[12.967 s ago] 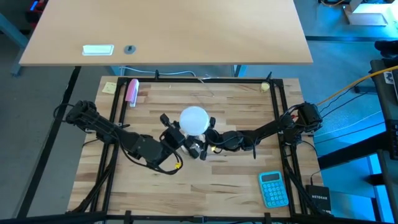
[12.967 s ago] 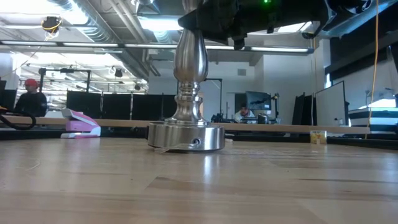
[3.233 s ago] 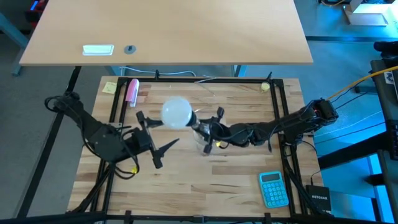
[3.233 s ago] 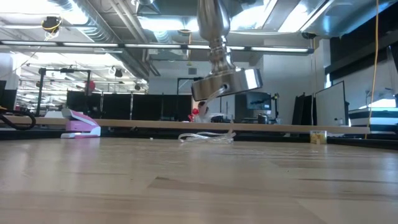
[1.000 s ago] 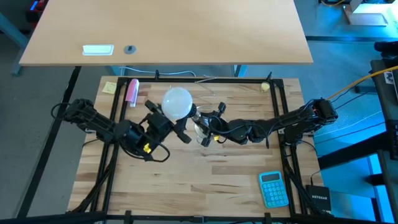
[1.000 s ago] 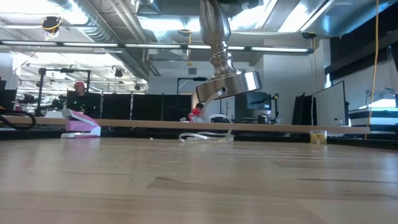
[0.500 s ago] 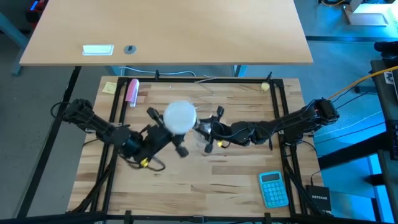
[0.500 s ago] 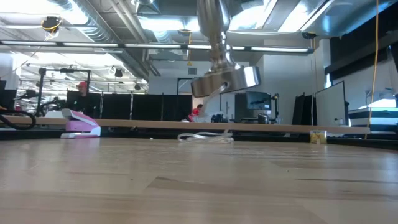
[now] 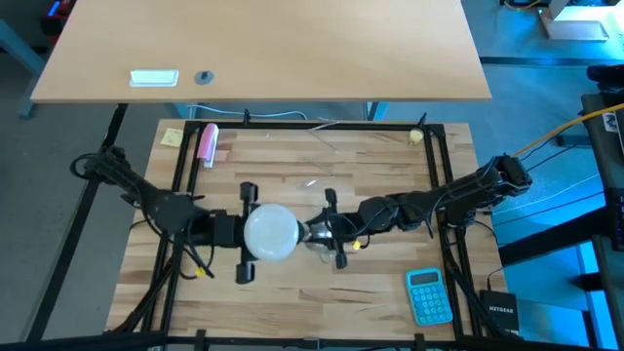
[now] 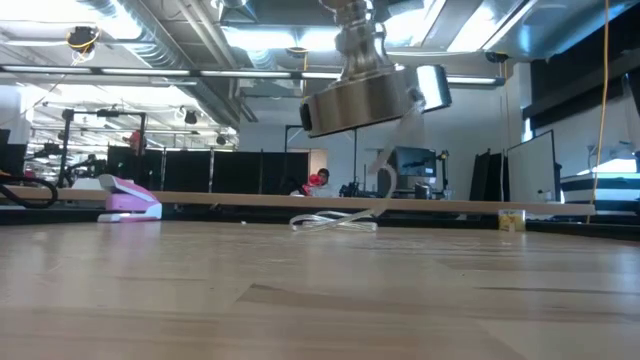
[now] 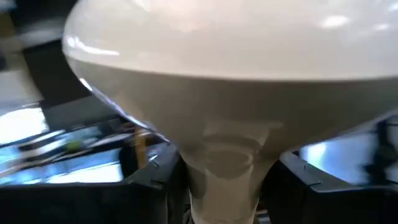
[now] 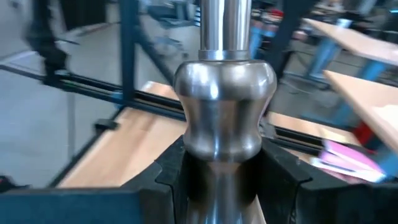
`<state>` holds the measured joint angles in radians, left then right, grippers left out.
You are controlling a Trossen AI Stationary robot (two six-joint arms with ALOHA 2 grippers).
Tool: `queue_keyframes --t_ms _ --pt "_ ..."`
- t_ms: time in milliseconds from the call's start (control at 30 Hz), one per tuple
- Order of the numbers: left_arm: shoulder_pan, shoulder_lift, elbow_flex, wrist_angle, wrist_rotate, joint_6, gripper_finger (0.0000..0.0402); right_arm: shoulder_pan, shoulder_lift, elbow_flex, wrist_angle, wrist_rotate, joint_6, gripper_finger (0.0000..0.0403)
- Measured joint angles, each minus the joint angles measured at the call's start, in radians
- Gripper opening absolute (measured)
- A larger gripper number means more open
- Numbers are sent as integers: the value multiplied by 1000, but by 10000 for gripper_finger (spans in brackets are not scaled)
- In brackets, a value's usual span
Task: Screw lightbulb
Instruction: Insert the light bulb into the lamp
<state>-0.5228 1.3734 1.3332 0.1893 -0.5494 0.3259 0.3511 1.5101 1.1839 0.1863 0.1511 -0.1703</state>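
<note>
The white frosted lightbulb [image 9: 270, 232] sits on top of the silver lamp stand, and its globe hides the socket in the high view. My left gripper [image 9: 250, 232] reaches in from the table's left and is shut on the bulb [image 11: 236, 74]. My right gripper [image 9: 333, 230] reaches in from the table's right and is shut on the stand's stem [image 12: 224, 124]. In the low view the stand's round base [image 10: 370, 100] hangs tilted above the table. Its clear cord [image 10: 335, 222] trails down onto the wood. My left gripper has the bulb's tapering neck [image 11: 227, 168] between its two fingers [image 11: 155, 186], just under the globe. The fingers come in level from the table's left. The bulb stands roughly upright, globe on top, clear of the table. My right gripper pinches the stand's stem just below its rounded bulge [image 12: 224, 155], in the notches of its two fingers [image 12: 177, 180]. The fingers come in level from the table's right and lie across the stem. The stand is lifted clear of the table, its base tilted.
A blue calculator [image 9: 429, 295] lies at the near right. A pink stapler [image 9: 207, 143] and a yellow note [image 9: 172, 136] lie at the far left. A small yellow thing [image 9: 416, 136] lies at the far right. A black frame [image 9: 441, 175] borders the table.
Both grippers have carried the stand and bulb toward the table's near edge. My left gripper has closed in around the bulb and turned about it, so its fingers now stand on the bulb's far and near sides. In the low view the base has risen and come nearer.
</note>
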Motion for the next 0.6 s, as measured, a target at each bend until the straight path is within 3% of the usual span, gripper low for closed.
queue_keyframes --t_ms 200,433,500,600 --pt "103 -5 -2 -50 404 -1 145 0 6 0 -14 -146 20 137" --pt "211 -3 -2 -107 757 38 145 2 6 0 -59 -183 45 137" --pt "236 -3 -3 -119 835 48 145 2 6 0 -72 -185 51 137" --pt "254 -2 -4 -109 841 44 145 2 6 0 -89 -153 55 137"
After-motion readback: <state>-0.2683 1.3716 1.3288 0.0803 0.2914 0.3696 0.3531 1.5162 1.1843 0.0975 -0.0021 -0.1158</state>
